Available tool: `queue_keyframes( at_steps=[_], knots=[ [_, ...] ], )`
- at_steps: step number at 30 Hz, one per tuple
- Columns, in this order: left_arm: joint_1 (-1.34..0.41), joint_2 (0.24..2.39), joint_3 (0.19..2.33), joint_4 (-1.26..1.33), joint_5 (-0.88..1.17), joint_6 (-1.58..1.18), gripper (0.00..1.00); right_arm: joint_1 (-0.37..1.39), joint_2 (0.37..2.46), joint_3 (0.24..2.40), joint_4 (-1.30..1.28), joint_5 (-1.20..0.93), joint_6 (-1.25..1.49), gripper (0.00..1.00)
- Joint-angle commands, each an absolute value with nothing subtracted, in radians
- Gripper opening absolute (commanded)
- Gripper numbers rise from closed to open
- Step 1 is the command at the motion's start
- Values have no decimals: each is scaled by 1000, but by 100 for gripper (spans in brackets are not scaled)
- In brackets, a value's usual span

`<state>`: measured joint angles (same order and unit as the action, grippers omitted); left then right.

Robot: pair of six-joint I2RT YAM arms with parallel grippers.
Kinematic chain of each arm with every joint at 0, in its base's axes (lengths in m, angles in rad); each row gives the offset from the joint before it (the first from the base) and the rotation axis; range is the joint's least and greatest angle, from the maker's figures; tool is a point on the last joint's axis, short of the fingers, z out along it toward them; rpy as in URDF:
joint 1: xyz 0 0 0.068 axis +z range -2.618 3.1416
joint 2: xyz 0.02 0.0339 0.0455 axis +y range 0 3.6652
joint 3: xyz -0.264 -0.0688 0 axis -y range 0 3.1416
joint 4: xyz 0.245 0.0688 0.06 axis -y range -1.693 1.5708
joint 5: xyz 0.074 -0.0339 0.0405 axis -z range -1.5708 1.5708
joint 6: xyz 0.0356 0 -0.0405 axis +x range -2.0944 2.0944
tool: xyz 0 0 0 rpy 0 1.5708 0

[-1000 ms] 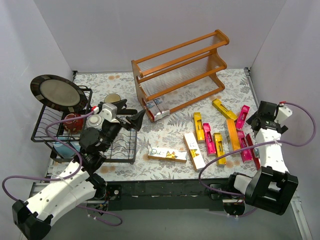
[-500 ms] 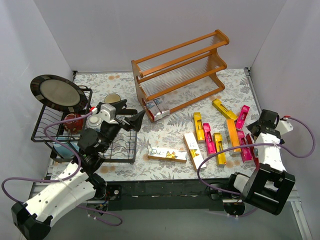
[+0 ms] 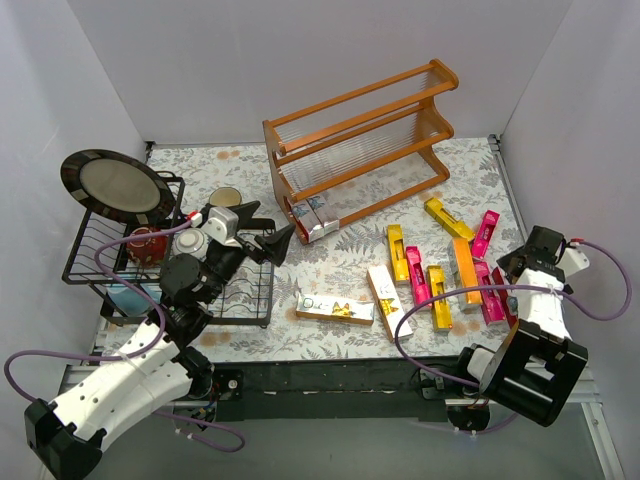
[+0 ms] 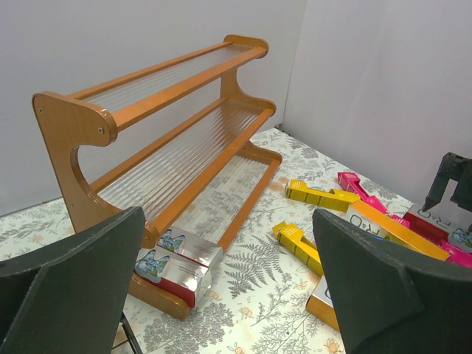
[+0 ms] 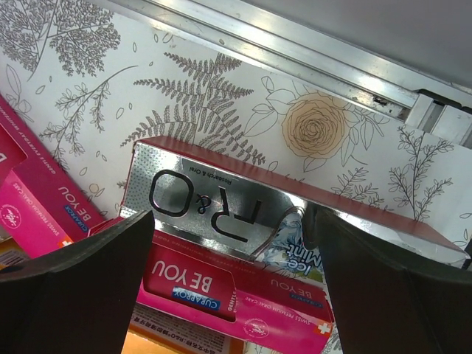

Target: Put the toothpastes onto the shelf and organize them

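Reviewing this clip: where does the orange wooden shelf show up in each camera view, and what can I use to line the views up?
Top external: the shelf stands at the back centre, running diagonally up to the right.
Left wrist: the shelf fills the left and centre, seen from its near end.
Right wrist: not in view.
Shared landmark: the fern-print table cover shows in all three.

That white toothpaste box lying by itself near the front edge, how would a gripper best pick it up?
Pinch the white carton across its narrow width, near mid-length, coming straight down from above. It lies flat on the table, so only the sides offer a hold, and both long sides look free of neighbours.
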<state>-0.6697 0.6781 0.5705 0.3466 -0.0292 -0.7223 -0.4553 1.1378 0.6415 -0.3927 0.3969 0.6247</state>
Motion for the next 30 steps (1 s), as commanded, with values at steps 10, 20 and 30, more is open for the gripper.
queue_keyframes(
  at_steps=[10, 20, 30],
  knots=[
    [-676, 695, 606, 337, 31, -726, 98, -451, 1132, 543, -203, 141, 614, 90],
    [-676, 707, 604, 333, 34, -724, 98, -301, 1287, 621, -130, 34, 658, 92],
    [-676, 718, 604, 330, 29, -715, 98, -232, 1299, 778, -237, 35, 470, 92]
  ],
)
